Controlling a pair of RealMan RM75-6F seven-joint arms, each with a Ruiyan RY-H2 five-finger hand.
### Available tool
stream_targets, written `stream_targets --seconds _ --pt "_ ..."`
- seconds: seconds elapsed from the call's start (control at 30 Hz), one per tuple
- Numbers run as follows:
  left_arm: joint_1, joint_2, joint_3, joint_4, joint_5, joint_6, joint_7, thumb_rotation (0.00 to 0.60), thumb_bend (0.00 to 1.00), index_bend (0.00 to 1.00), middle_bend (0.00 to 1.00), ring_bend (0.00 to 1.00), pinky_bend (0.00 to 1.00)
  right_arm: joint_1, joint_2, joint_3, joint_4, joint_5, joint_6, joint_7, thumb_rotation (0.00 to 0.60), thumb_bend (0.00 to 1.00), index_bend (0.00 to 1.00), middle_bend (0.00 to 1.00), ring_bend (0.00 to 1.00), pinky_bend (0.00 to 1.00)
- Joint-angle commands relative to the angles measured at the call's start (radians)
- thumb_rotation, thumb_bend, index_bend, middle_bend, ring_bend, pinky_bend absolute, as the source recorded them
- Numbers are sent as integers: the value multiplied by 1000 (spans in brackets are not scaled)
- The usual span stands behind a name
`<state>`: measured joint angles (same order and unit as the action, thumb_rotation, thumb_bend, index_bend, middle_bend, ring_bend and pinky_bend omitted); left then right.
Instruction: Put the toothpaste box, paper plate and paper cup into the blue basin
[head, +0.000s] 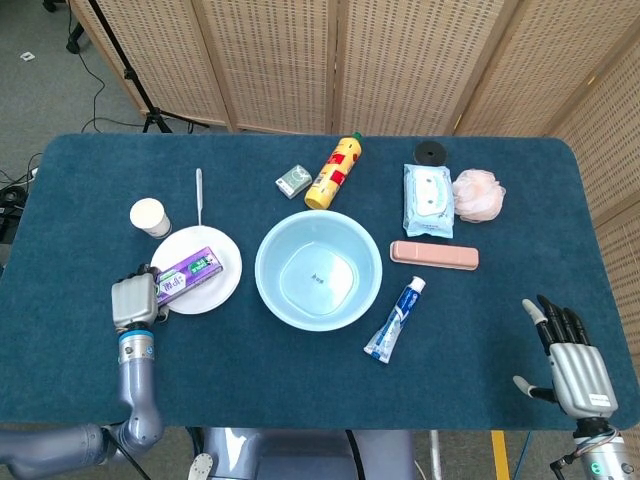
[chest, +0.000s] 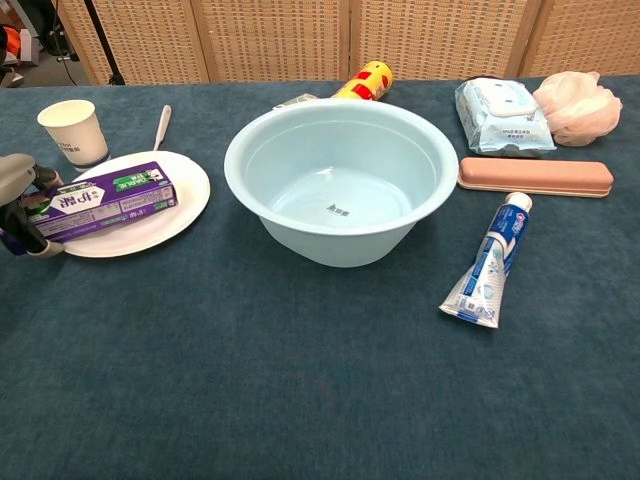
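A purple toothpaste box (head: 188, 273) (chest: 102, 200) lies across the white paper plate (head: 212, 291) (chest: 150, 228) at the left. My left hand (head: 133, 300) (chest: 18, 207) grips the box's left end, fingers above it and thumb below. Just behind the plate stands the upright paper cup (head: 150, 217) (chest: 73, 132). The light blue basin (head: 272, 290) (chest: 262, 205) sits empty at the table's middle, right of the plate. At the near right edge my right hand (head: 570, 365) hovers open and holds nothing; only the head view shows it.
A white utensil (head: 198, 190) (chest: 162, 125) lies behind the plate. Behind the basin are a small green box (head: 293, 180) and a yellow bottle (head: 335, 170). To its right lie wet wipes (head: 428, 200), a pink puff (head: 478, 195), a pink case (head: 434, 255) and a toothpaste tube (head: 396, 318).
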<state>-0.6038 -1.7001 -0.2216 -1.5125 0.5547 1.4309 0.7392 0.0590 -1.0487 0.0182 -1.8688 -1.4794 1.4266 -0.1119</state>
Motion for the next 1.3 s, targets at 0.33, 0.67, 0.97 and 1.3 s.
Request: stream_targets --seconds 0.33,0.67,0.97,1.3 --pt "15 -31 5 47 87 37 15 600 430 760 407 459 438 0 3 -1 0 -4 0 5 600 131 0 0 0 0" --pt "11 -8 -3 -77 220 93 24 600 432 780 422 473 448 -4 6 0 -4 -2 6 9 600 131 0 0 0 0" --pt "-3 85 -44 -282 303 133 86 600 429 780 422 473 448 -6 15 3 -5 -4 11 29 600 131 0 0 0 0" --pt "-90 91 -69 -394 363 58 161 600 426 780 423 473 448 -15 38 12 0 1 28 90 600 131 0 0 0 0"
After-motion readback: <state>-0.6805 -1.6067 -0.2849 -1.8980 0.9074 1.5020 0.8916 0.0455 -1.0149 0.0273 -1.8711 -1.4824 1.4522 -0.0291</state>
